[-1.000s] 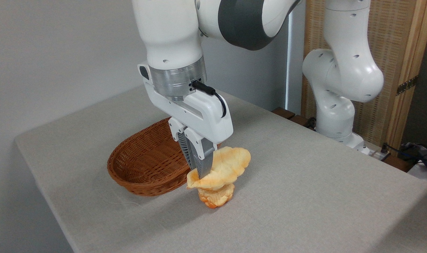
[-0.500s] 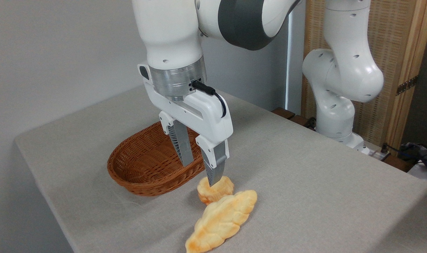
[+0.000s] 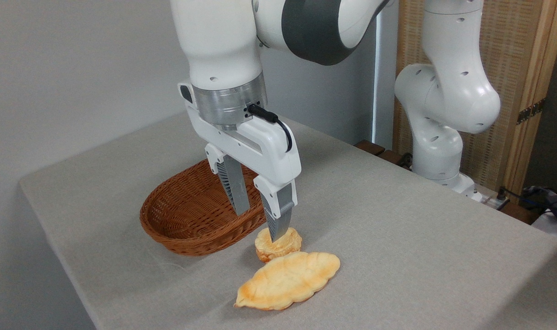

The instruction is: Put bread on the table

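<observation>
- No text, label, brand, number or sign can be read on anything in view
</observation>
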